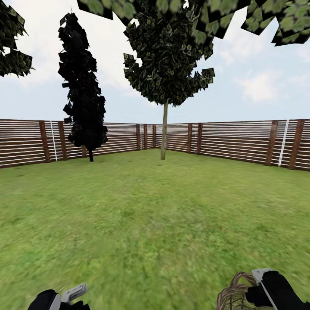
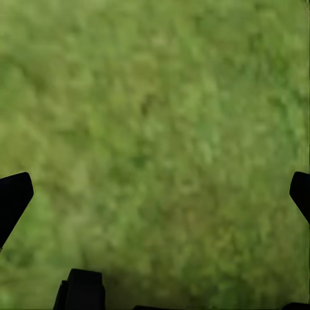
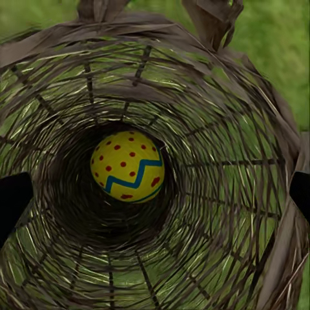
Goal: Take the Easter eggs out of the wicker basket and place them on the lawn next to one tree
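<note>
In the right wrist view I look straight down into the wicker basket [image 3: 226,194]. One yellow Easter egg [image 3: 127,166] with red dots and a blue-green zigzag lies at its bottom. My right gripper [image 3: 155,194] hangs open over the basket's mouth, its fingertips [image 3: 13,200] spread wide. In the head view the basket [image 1: 234,295] stands on the lawn [image 1: 150,224] at the lower right, beside the right gripper [image 1: 255,287]. At the lower left, my left gripper [image 1: 71,298] is open above bare grass [image 2: 155,129]. Flat leaf clusters of a tree [image 1: 224,17] hang overhead; its trunk is out of view.
A thin-trunked round-crowned tree [image 1: 163,133] stands far ahead at the fence corner. A dark conifer [image 1: 84,99] stands to its left. A brown slatted fence [image 1: 241,142] closes the lawn at the back and on both sides. Open grass stretches between me and them.
</note>
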Tool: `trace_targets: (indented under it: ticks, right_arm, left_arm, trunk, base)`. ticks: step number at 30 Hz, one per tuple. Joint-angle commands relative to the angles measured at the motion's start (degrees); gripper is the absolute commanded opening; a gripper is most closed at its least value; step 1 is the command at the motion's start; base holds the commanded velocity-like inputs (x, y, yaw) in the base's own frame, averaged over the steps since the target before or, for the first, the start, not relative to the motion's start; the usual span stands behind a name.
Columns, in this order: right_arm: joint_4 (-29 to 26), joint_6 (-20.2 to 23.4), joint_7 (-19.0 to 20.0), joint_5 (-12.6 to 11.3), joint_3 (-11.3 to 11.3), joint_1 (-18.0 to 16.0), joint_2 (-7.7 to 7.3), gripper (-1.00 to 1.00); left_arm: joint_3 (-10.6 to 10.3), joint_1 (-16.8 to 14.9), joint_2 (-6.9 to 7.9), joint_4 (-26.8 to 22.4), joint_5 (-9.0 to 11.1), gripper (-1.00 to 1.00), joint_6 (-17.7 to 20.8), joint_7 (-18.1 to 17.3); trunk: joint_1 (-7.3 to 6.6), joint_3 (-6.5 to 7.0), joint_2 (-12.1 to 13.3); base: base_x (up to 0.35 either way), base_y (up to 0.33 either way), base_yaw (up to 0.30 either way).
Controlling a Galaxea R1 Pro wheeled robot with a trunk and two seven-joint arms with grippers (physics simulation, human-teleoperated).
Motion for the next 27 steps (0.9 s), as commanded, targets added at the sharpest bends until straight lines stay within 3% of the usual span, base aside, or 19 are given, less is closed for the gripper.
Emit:
trace_targets:
  ticks: [1,27]
  right_arm:
    - [-0.1,0.2,0.6,0.6,-0.1,0.0,-0.01,1.0]
    - [-0.1,0.2,0.6,0.5,0.0,0.0,0.15,1.0]
  left_arm:
    - [0.2,0.0,-0.01,0.0,-0.1,1.0,0.3,-0.3]
    - [0.3,0.0,0.33,0.0,0.0,1.0,0.3,-0.3]
  trunk:
    - [0.25,-0.26,-0.4]
    - [5.52,-4.57,-10.1]
  base:
    - [0.274,0.0,0.0]
    - [0.017,0.0,0.0]
